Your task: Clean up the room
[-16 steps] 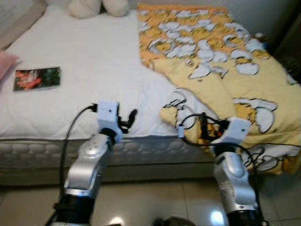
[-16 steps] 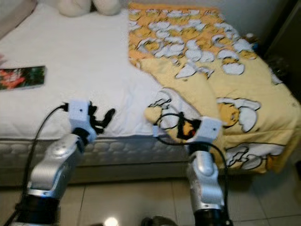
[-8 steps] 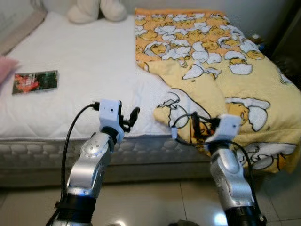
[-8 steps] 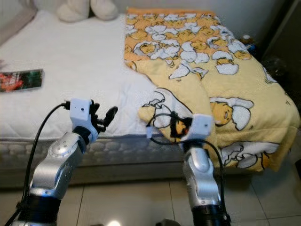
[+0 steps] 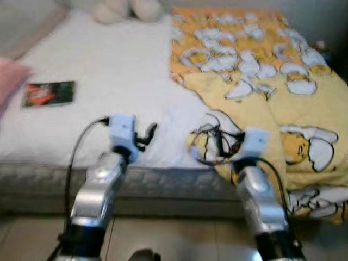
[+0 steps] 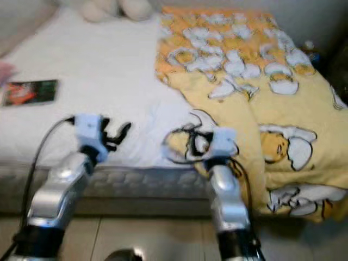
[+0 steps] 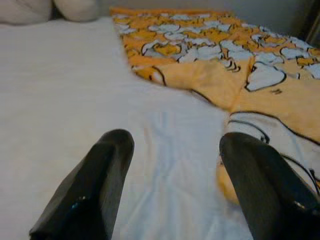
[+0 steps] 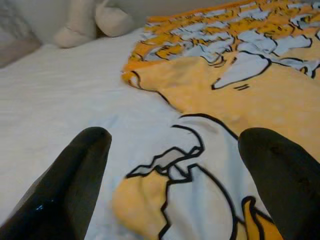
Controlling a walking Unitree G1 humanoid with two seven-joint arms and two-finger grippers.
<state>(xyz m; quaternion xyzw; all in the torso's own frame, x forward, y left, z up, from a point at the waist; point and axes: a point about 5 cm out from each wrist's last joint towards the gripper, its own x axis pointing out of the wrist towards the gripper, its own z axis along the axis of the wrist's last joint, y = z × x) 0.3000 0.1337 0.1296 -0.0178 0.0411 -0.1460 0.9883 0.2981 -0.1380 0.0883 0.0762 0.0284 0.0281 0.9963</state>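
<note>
A yellow blanket [image 5: 272,81] printed with cartoon eggshells covers the right half of the bed, and its folded-back corner [image 5: 215,122] lies on the white sheet [image 5: 114,65]. My right gripper [image 8: 177,140] is open just before that corner, low over the bed's front edge, with nothing between its fingers [image 8: 75,175]. In the left eye view the right gripper [image 5: 228,148] sits among its cables. My left gripper [image 7: 175,145] is open too, held over the white sheet at the bed's edge [image 5: 148,133], left of the blanket corner.
A dark-covered book [image 5: 49,93] lies on the sheet at the left, next to a pink pillow [image 5: 11,81]. Plush toys [image 5: 128,10] sit at the head of the bed. The quilted mattress side [image 5: 163,182] and tiled floor [image 5: 179,239] lie below.
The camera has shifted and the picture is blurred. My right arm has moved forward and leftward, closer to the blanket's folded corner. The left arm has hardly moved.
</note>
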